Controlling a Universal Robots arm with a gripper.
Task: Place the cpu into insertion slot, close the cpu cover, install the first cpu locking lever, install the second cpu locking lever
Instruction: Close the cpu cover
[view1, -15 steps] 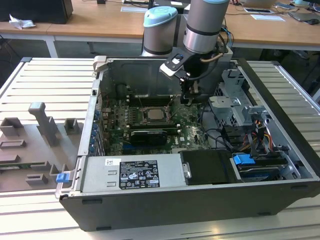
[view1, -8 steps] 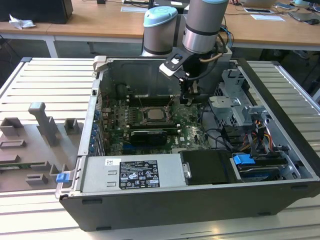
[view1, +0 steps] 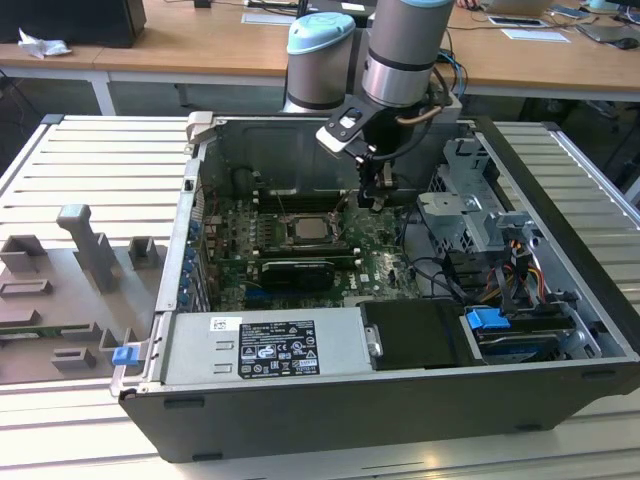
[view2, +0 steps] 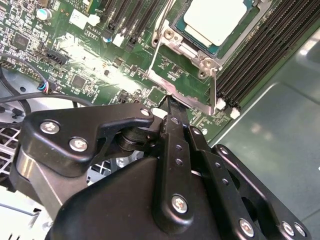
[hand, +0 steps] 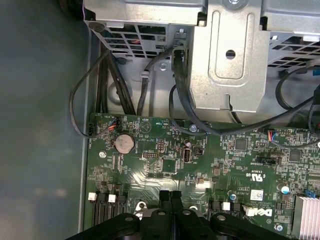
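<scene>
Arm stood nearly upright at the far side, wrist tipped down. Gripper pointed downward. In the first wrist view its black fingers lay pressed together, tips touching.

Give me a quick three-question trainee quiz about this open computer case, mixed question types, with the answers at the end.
1. True or false: the gripper is holding the cpu.
2. Pick one. The gripper is: A) wide open, B) shut, C) clamped around a cable.
3. Fill in: in the exterior view, the gripper hangs to that view's ____ of the cpu.

Key: 1 false; 2 B; 3 right.
</scene>
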